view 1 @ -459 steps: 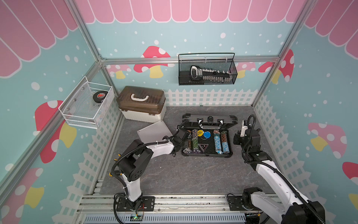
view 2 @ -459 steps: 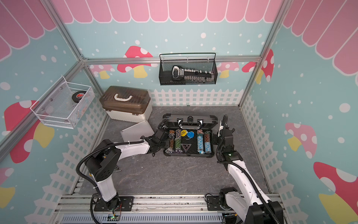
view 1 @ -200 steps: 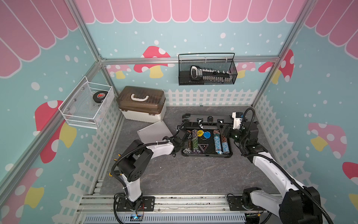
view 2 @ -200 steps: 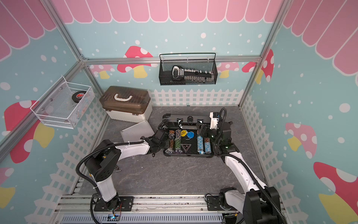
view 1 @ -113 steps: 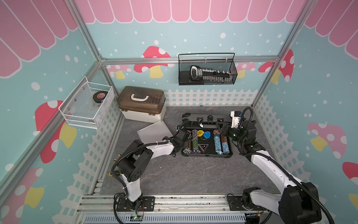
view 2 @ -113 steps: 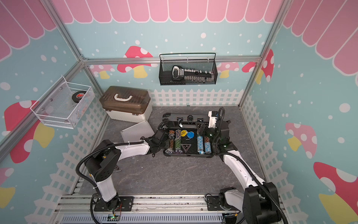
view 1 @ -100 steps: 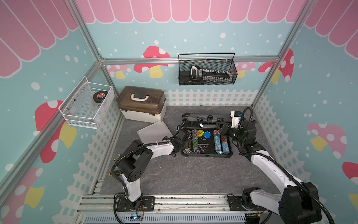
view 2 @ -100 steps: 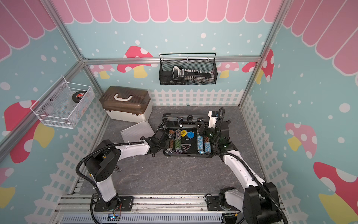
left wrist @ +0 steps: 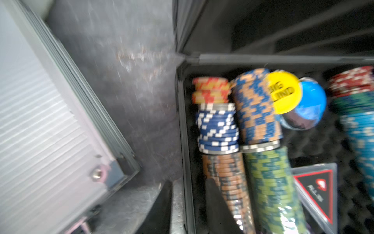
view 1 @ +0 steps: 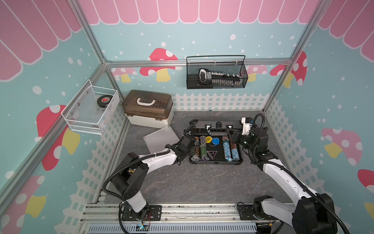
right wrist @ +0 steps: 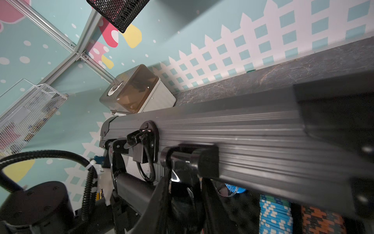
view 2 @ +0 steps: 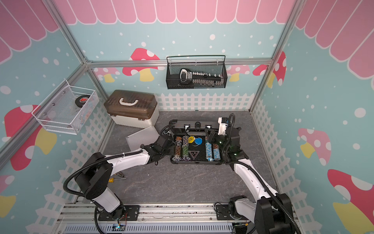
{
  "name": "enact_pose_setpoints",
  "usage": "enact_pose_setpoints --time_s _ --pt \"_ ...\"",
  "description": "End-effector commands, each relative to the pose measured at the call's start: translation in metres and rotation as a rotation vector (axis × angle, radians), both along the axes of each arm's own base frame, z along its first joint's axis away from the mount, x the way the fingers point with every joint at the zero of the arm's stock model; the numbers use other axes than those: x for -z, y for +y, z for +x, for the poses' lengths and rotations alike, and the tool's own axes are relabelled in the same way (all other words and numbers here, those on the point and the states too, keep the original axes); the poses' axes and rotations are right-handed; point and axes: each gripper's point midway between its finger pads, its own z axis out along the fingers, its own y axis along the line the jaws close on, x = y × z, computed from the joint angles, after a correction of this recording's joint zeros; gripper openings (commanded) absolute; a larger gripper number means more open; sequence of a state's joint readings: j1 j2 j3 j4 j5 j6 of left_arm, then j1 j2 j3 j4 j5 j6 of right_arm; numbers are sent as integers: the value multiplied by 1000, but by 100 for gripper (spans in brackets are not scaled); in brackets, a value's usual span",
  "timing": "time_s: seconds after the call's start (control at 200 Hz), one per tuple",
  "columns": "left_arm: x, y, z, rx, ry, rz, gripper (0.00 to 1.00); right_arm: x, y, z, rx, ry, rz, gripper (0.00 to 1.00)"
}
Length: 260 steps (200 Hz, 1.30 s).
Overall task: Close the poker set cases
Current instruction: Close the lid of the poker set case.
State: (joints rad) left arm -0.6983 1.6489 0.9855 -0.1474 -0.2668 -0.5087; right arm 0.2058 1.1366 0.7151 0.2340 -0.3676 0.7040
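Note:
The larger dark-grey poker set case lies open in both top views, rows of chips in its tray (view 1: 215, 162). Its ribbed lid (view 1: 216, 122) stands up at the back. My left gripper (view 1: 191, 140) is open, its fingers (left wrist: 218, 206) astride the tray's left wall (left wrist: 182, 121) without touching it. My right gripper (view 1: 232, 135) reaches under the lid's front edge (right wrist: 253, 129), at the handle's right end. Its fingers (right wrist: 162, 192) stand a little apart, and what lies between them is too dark to read. The small silver ribbed case (view 1: 162, 137) lies shut left of the tray.
A white box with a brown lid (view 1: 148, 109) stands at the back left. A black wire basket (view 1: 216, 75) hangs on the back wall, a white mesh basket (view 1: 91, 111) on the left wall. A yellow-handled tool (view 2: 116, 179) lies by the left arm's base.
My right arm swung in from the case's right side to the lid's front edge, and its jaws widened a little. My left gripper's jaws parted at the tray's left wall.

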Motion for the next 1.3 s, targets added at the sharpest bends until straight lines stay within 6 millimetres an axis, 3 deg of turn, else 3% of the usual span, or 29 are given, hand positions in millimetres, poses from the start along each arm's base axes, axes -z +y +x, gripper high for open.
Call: enact_pose_setpoints --time_s 0.0,0.165,0.32,0.56,0.72,1.011,1.296 --pt "-6 9 -4 1 -30 43 41 11 -4 -1 15 -20 -82 22" --pt "-15 11 -15 5 -61 54 42 13 -6 -3 21 -18 -99 22" --pt "-6 9 -39 25 -86 90 42 16 -7 -4 18 -17 -117 22" --pt "7 -12 -83 146 -142 94 42 23 -8 -8 12 -3 -139 22" --pt "19 -29 -98 210 -139 152 42 24 -9 -10 12 -9 -144 22" --pt "52 -66 -105 314 -77 189 38 21 -10 -11 15 -20 -147 22" --pt "57 -82 -84 274 -96 209 38 21 -13 -15 23 -18 -162 22"
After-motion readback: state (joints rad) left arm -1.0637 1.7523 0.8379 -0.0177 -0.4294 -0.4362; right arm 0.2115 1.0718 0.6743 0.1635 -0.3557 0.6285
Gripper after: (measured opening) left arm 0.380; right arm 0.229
